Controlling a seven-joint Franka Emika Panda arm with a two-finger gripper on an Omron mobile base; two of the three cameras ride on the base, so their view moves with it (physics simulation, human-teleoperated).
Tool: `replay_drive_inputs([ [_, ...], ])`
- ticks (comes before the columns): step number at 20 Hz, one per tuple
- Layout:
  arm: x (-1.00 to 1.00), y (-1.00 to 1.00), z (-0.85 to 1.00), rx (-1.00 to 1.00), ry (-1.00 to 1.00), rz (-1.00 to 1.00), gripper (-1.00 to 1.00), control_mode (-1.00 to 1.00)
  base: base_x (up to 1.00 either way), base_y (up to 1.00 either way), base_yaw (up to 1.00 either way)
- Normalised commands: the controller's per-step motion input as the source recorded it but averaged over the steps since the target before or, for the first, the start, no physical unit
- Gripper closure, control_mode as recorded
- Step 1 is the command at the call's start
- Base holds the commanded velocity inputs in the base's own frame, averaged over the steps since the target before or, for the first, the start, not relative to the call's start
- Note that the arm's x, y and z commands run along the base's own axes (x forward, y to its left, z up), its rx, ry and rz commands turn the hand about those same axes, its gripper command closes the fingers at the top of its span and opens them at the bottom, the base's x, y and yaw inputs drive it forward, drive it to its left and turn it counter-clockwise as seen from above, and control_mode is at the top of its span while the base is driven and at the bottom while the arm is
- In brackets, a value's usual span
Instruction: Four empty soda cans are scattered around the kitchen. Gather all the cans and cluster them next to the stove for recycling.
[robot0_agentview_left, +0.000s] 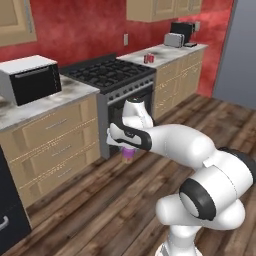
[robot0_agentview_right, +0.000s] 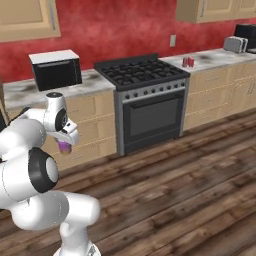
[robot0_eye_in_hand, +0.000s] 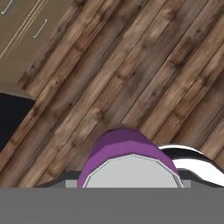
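Note:
My gripper (robot0_agentview_left: 128, 149) (robot0_agentview_right: 64, 144) hangs low over the wooden floor in front of the cabinets, shut on a purple soda can (robot0_agentview_left: 129, 153) (robot0_agentview_right: 63, 146). In the hand view the purple soda can (robot0_eye_in_hand: 124, 151) sits right below the camera, silver top towards it, with floor planks beyond. The stove (robot0_agentview_left: 107, 72) (robot0_agentview_right: 140, 70), black with iron grates and front knobs, stands against the red wall. On the counter just right of it, red soda cans (robot0_agentview_left: 149, 58) (robot0_agentview_right: 188, 61) stand close together.
A black microwave with a white top (robot0_agentview_left: 30, 80) (robot0_agentview_right: 56, 69) sits on the counter (robot0_agentview_left: 65, 95) left of the stove. A silver toaster (robot0_agentview_left: 174, 39) (robot0_agentview_right: 235, 44) and a black appliance (robot0_agentview_left: 182, 30) stand at the far right counter end. Wooden floor (robot0_agentview_right: 175, 190) lies open before the cabinets.

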Motion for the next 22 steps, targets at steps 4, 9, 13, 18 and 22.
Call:
replay_drive_inputs([
  [4, 0.0, 0.0, 0.0, 0.0, 0.0, 0.0, 1.0, 1.0, 0.58, -0.28, 0.0],
  [9, 0.0, 0.0, 0.0, 0.0, 0.0, 0.0, 1.0, 1.0, 0.6, -0.28, 0.0],
  [13, 0.0, 0.0, 0.0, 0.0, 0.0, 0.0, 1.0, 1.0, 0.61, -0.28, 0.0],
  [18, 0.0, 0.0, 0.0, 0.0, 0.0, 0.0, 1.0, 1.0, 0.6, -0.29, 0.0],
  [22, 0.0, 0.0, 0.0, 0.0, 0.0, 0.0, 1.0, 1.0, 0.61, -0.3, 0.0],
])
